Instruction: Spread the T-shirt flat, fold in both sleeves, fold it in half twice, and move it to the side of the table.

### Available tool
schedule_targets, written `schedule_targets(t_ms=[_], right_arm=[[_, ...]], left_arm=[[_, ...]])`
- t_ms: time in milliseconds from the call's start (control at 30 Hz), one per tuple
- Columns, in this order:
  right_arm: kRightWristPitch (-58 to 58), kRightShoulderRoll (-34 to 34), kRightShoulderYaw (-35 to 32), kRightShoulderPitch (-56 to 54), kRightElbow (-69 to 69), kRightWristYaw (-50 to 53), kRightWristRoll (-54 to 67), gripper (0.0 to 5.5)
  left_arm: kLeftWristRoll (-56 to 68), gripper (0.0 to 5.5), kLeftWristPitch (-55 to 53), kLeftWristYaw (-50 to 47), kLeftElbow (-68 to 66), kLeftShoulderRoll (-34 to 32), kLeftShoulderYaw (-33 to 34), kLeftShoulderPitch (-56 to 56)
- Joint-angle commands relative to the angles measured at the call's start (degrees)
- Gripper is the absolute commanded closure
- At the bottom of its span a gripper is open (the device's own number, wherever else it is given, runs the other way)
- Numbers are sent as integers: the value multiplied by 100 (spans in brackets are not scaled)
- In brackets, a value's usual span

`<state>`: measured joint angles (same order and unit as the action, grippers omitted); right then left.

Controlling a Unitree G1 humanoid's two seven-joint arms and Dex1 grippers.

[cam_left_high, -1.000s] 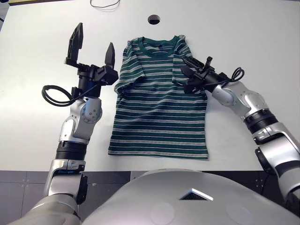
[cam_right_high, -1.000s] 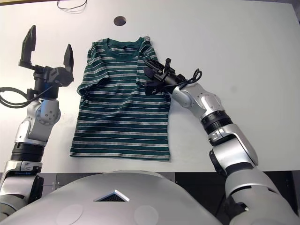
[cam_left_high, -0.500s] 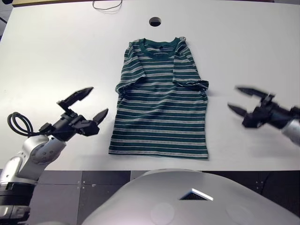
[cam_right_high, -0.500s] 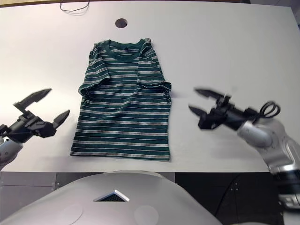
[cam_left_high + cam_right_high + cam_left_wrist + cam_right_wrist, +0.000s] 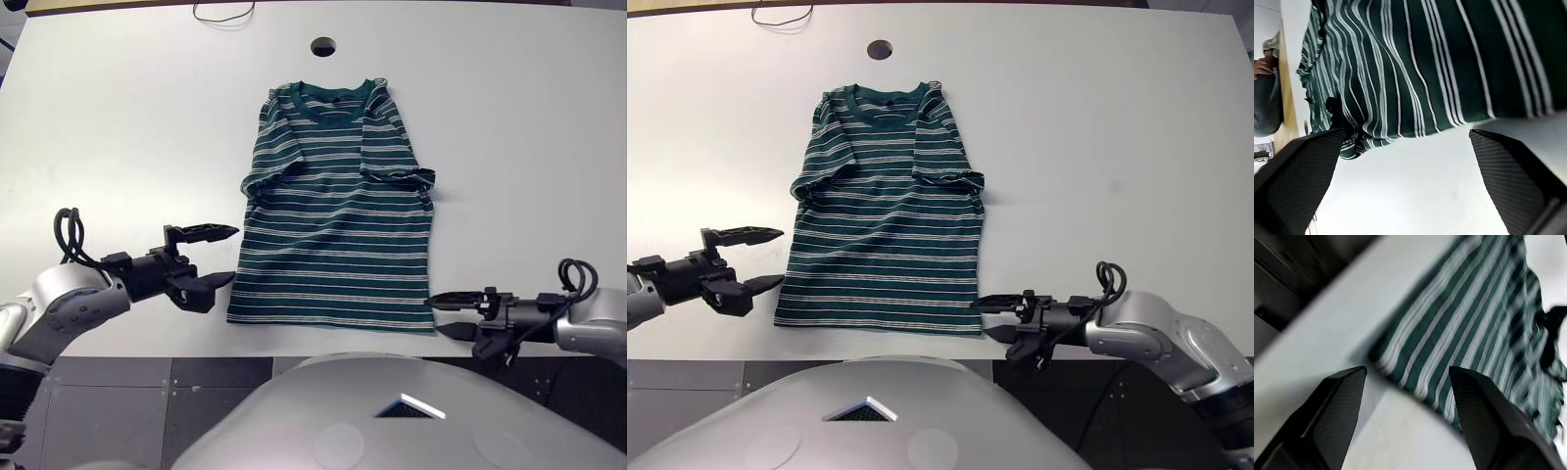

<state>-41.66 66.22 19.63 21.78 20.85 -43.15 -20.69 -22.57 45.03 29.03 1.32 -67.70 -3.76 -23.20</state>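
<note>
the t-shirt (image 5: 333, 211) lies flat in the middle of the white surface (image 5: 118, 117), collar toward the far edge, hem (image 5: 331, 315) near the near edge. both sleeves look already folded in over the chest: left sleeve (image 5: 266, 174), right sleeve (image 5: 400, 176), each a little bunched. we judge the first half-fold to be the step in hand.

left tool (image 5: 233, 255) sits low, just beside the left hem corner, its two fingers well apart with nothing between them. right tool (image 5: 432, 313) sits just beside the right hem corner, close to the near edge of the surface, likewise spread and empty. in the left wrist view the shirt's side edge runs across the gap between the fingers (image 5: 1298, 181). in the right wrist view the hem corner lies in the gap between the two fingers (image 5: 1337, 406), cloth not touched as far as we can tell.

handling: thin knit, light, limp. we expect it to drape and drag, and the tucked sleeves may slip out if lifted fast. best hold: the two hem corners, both layers pinched, one finger slid under the cloth. risks: catching the top layer only, or an uneven lift skewing the fold.

other: round hole (image 5: 322, 46) and dark cable (image 5: 220, 12) at the far edge, well apart from the shirt.
</note>
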Motion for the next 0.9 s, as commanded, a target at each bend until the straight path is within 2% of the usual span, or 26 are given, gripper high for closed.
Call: schedule_targets(t_ms=[33,200,400,567,900], right_arm=[[305,-156,392,-189,-201,-545,-254,237],[299,-306,579,-473,-228,-717,-202,237],[208,-345,683,-691,-365,-755,-226,237],[172,-245,549,-814,-470,-713,-212,237],[179,-193,362,-1203,-692,-728,-164,232]], left_arm=[[-88,76,-7,496,-61,-194,-242,-235],[0,76,60,561,-26,-317,-177,-540],[112,76,126,885,197,12,-901,-383],[181,76,45,985,186,71,-1138,-273],[231,244,37,1055,-120,182,-1484,7]])
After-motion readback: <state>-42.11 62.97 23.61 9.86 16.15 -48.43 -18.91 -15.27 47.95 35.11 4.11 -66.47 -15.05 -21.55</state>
